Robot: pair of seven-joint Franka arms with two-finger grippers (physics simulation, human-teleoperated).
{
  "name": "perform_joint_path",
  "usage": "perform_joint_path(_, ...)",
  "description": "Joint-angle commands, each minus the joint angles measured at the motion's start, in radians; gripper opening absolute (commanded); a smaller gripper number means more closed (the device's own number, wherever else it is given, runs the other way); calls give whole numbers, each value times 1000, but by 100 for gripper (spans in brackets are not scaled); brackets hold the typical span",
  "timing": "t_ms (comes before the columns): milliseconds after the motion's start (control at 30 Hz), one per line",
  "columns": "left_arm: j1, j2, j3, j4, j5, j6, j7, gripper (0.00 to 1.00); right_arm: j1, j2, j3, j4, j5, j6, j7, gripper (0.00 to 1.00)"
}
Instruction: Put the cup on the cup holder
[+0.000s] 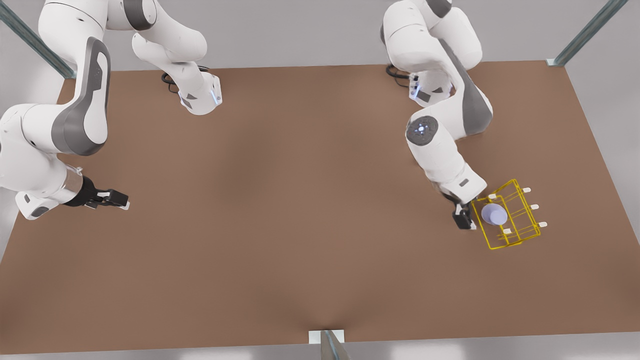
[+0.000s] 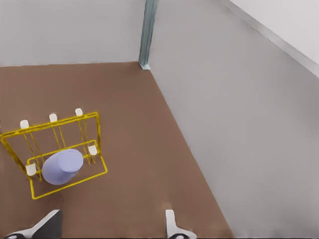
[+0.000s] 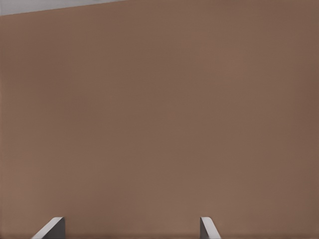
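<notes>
1. The cup (image 1: 494,214) sits mouth-down over a prong inside the cup holder (image 1: 520,235), at the front view's right side of the worktop (image 1: 300,225). By the look of it, the placing is done.
2. The left pincer (image 1: 466,219) is just beside the holder, on the side toward the front view's left. Its fingers (image 2: 170,223) are spread and hold nothing.
3. In the left wrist view the cup (image 2: 63,166) stands clear of the fingertips, apart from them, with the yellow frame (image 2: 70,180) between.
4. Main risk, as I judge it: the pincer is very close to the wire frame, so a sideways pull-back could hook a wire and drag or tip the light holder, shaking the cup off its prong.
5. A straight lift up and away looks safest.
6. The right pincer (image 1: 114,199) waits well apart at the front view's left, fingers (image 3: 207,228) spread over bare worktop, holding nothing.
</notes>
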State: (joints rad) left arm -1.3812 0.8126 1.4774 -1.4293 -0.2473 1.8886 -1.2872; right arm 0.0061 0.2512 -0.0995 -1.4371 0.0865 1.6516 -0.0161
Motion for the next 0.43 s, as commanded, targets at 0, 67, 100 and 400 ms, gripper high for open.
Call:
perform_joint_path(0, 68, -119, -58, 171, -30, -864, 1526, 100, 0, -1, 0, 1, 1, -1, 1, 100)
perform_joint_path(67, 457, -315, -567, 265, -10, -858, 1530, 100, 0, -1, 0, 0, 1, -1, 1, 100)
perform_joint_path(100, 698, -363, -912, 322, 51, -804, 1494, 100, 0, -1, 0, 1, 1, -1, 1, 100)
perform_joint_path(400, 1183, -507, -1543, 133, 272, -614, 1384, 100, 0, 0, 0, 1, 2, -1, 1, 100)
